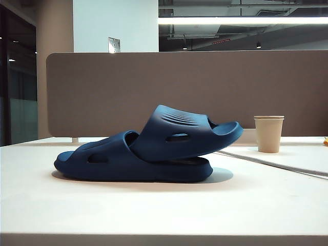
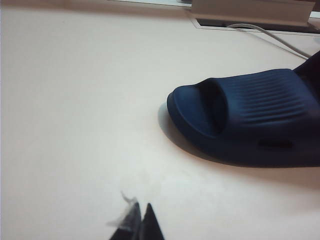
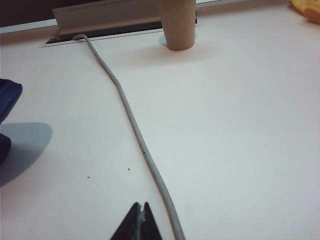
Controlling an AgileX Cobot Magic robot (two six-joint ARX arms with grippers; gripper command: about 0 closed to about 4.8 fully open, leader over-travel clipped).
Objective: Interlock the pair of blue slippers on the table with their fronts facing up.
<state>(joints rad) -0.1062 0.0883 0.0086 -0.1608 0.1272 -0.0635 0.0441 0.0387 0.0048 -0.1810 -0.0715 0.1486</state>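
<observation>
On table [image 1: 164, 215], two interlocked slippers [image 1: 154, 154]; left pincer [image 2: 138, 220], right pincer [image 3: 139, 220] closed, apart.

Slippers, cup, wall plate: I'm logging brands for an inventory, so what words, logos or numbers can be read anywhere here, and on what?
None can be read.
Blue slippers: moulded ribs and holes only, no brand visible.
Paper cup: plain, no print.
Small plate on the far wall: too small and blurred to tell whether it carries text.
Red strip near the ceiling: too small to read.

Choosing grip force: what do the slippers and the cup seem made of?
Slippers: likely moulded foam or soft rubber, matte navy, one-piece with ribbed straps and rounded edges. Cup: probably paper, plain beige, dull, thin rolled rim. Left gripper and right gripper are shut, holding nothing.
</observation>
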